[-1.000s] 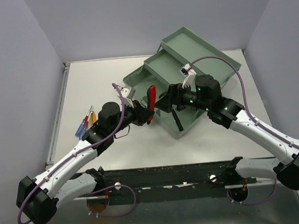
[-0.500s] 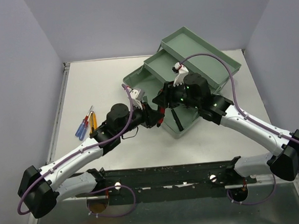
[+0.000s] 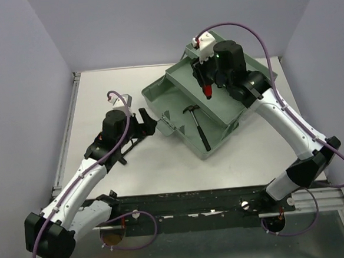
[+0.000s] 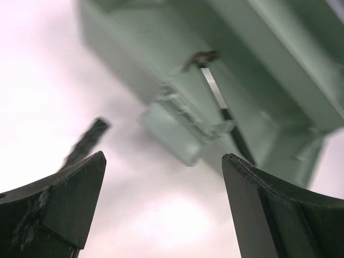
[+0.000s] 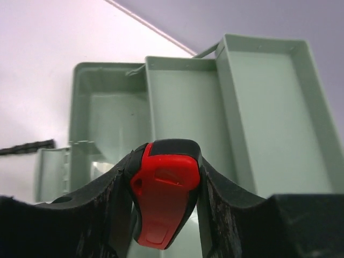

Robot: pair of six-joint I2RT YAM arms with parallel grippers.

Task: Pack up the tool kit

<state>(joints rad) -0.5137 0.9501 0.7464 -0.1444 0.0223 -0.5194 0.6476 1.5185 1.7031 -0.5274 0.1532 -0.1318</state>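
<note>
Moved up and back over the green toolbox [image 3: 247, 64], red-handled tool [image 5: 161, 204] pinched in right hand [image 5: 165, 161]; pulled away leftward above tabletop [image 3: 98, 93], left hand [image 4: 164, 161] spread wide, empty.

- Left arm bends low on the left; left gripper [image 3: 147, 120] has fingers wide apart.
- Right arm stretches far back; right gripper [image 3: 205, 86] pinches a red tool [image 5: 161, 199].

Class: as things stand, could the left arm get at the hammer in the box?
Probably yes. The left gripper is open beside the box, the hammer lies uncovered in it, and the right gripper holds a red tool farther back.
</note>
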